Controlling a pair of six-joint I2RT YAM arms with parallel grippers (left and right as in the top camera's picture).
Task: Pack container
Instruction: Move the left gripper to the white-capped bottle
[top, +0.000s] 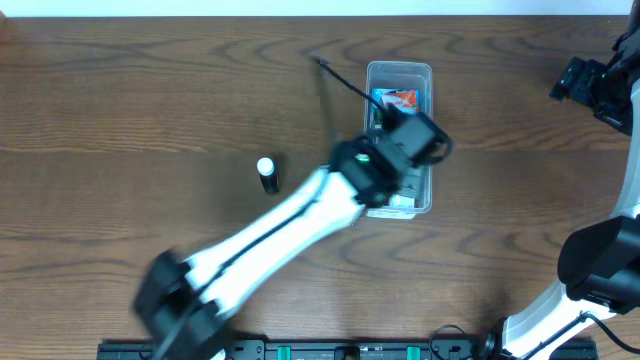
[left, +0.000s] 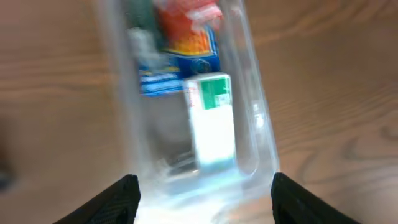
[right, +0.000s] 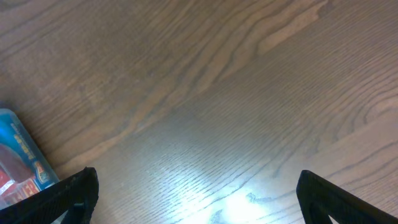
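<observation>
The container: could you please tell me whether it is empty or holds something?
Not empty: inside the container, the left wrist view shows a white-and-green box and a blue-and-orange packet.

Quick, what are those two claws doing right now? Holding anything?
Left gripper: open, holding nothing, over the container.
Right gripper: open, holding nothing, above the bare table.

Table: a dark brown wood-grain top (top: 150, 100) filled nearly every view.
Far edge: a pale strip (top: 300, 8) ran along the wood's far side.
Near edge: a black rail (top: 350, 351) with green marks.
Light: a soft white glare (right: 239, 200) lay on the wood, just under the right gripper (right: 199, 202), between its spread fingers.
</observation>
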